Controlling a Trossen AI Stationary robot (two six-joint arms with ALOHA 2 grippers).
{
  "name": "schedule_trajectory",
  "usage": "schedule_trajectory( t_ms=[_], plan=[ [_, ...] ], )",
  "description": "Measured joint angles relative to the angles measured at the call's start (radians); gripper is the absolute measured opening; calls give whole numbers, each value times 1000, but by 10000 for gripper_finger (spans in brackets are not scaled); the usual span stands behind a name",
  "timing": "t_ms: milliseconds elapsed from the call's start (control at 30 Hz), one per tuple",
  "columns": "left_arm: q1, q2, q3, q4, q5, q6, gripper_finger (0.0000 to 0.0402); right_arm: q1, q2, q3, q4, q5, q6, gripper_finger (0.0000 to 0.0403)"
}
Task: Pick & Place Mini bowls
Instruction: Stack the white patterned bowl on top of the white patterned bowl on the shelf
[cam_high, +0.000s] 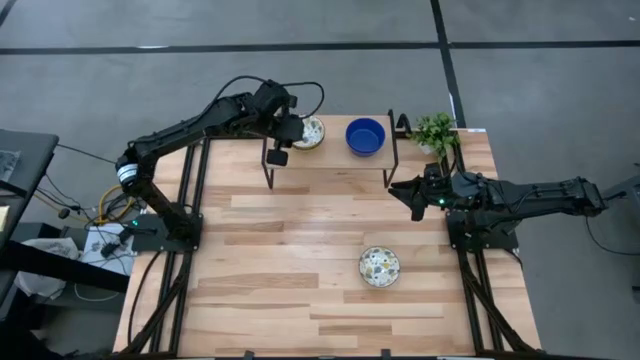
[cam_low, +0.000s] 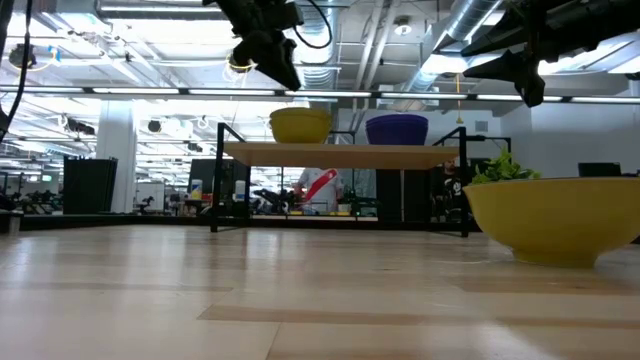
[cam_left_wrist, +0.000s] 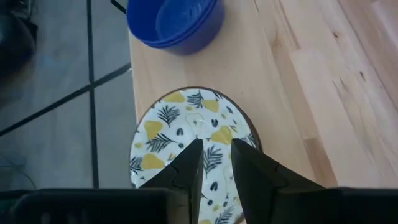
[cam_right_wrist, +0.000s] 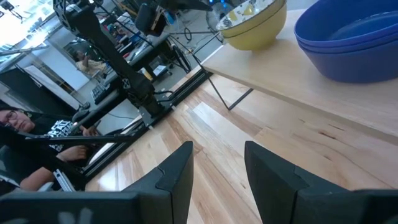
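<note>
A white leaf-patterned mini bowl (cam_high: 309, 132) (cam_left_wrist: 186, 140) stands on its base on a raised wooden shelf (cam_high: 330, 160) at the table's far side. Beside it stand blue mini bowls (cam_high: 365, 137) (cam_right_wrist: 354, 37), which look like two nested. My left gripper (cam_high: 296, 130) (cam_left_wrist: 216, 152) hovers open just above the patterned bowl; in the low view it (cam_low: 283, 72) is clear of the bowl's (cam_low: 300, 125) rim. Another patterned bowl (cam_high: 379, 266) (cam_low: 555, 220) sits on the table near the right front. My right gripper (cam_high: 398, 188) (cam_right_wrist: 217, 165) hangs open over the table's right side, with nothing between its fingers.
A small green plant (cam_high: 436, 130) stands at the far right corner beside the shelf. The shelf's black legs (cam_high: 268, 175) rise from the table. A wide stretch of bare wood (cam_high: 290, 250) lies between the arms. A person (cam_right_wrist: 18, 124) sits beyond the table's left side.
</note>
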Motion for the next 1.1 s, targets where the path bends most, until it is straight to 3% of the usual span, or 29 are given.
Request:
schedule_trajectory(
  t_ms=[233, 433, 533, 833, 1100],
  plan=[
    [0, 6, -46, 8, -2, 2, 82, 0, 0, 0, 0, 0, 1, 133],
    [-15, -11, -48, 29, -109, 0, 82, 0, 0, 0, 0, 0, 2, 134],
    [-40, -37, -48, 34, -116, -7, 82, 0, 0, 0, 0, 0, 2, 133],
    [-159, -112, -48, 28, -112, -198, 82, 0, 0, 0, 0, 0, 3, 133],
    [-196, -224, -152, 25, 0, -441, 82, 0, 0, 0, 0, 0, 17, 134]
  ],
)
